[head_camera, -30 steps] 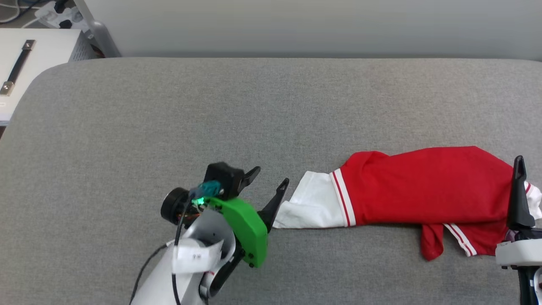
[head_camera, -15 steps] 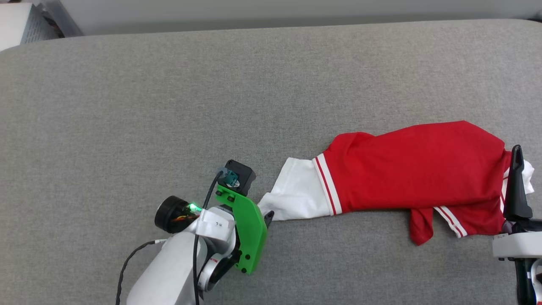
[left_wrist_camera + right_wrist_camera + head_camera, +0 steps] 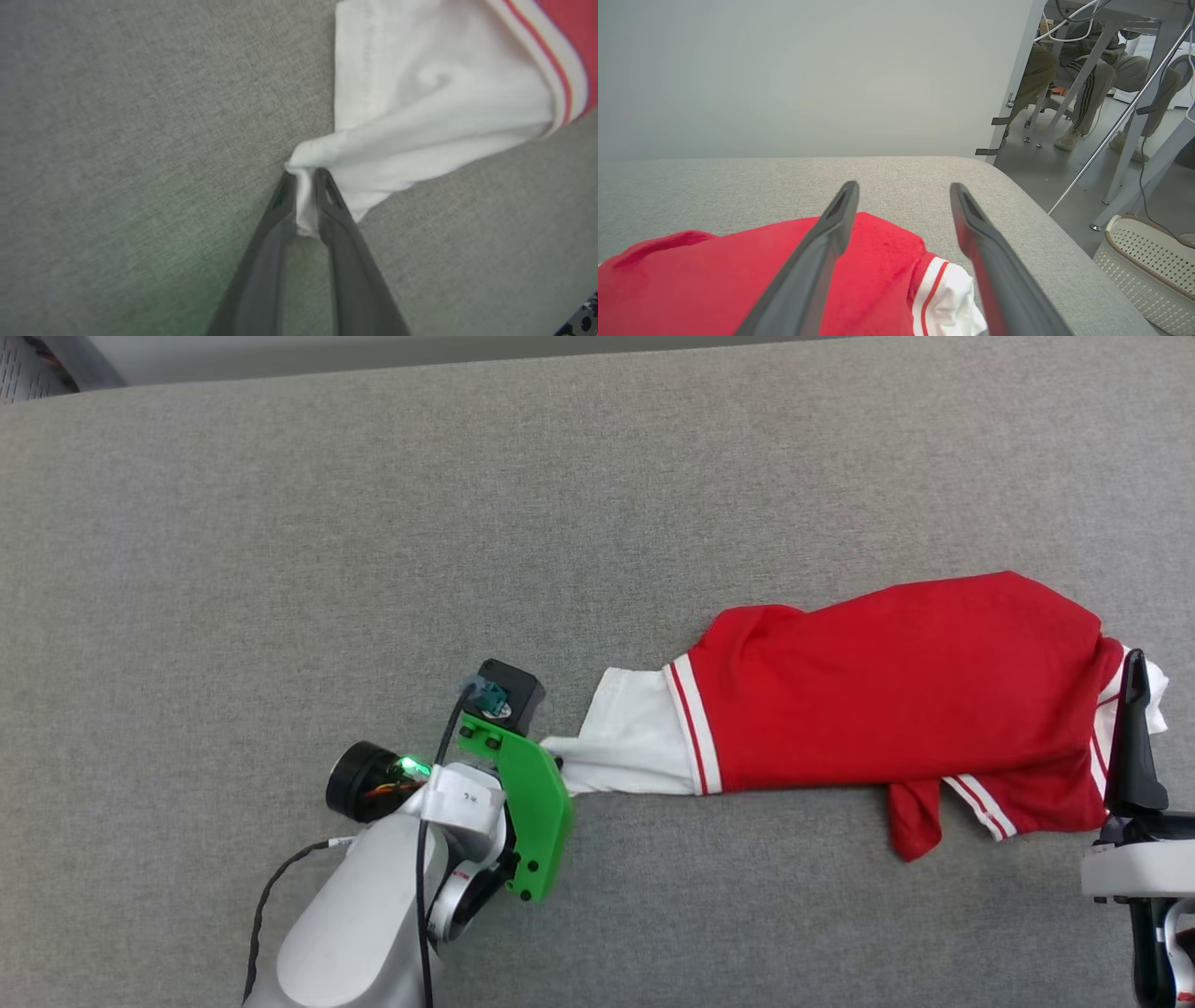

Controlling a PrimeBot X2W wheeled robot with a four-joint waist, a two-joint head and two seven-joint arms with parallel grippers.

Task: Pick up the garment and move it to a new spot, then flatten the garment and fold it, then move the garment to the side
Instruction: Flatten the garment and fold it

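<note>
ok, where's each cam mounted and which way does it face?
Head view: on the head, looking down at the padded surface and the garment; left forearm and left gripper lower left, right gripper at right edge.
Left wrist view: on the left wrist, looking down along its fingers, shut on the white sleeve.
Right wrist view: on the right wrist, facing level across the surface toward a wall; open fingers by the garment's end.
Shared: head and left wrist views both show the pinched sleeve.
</note>
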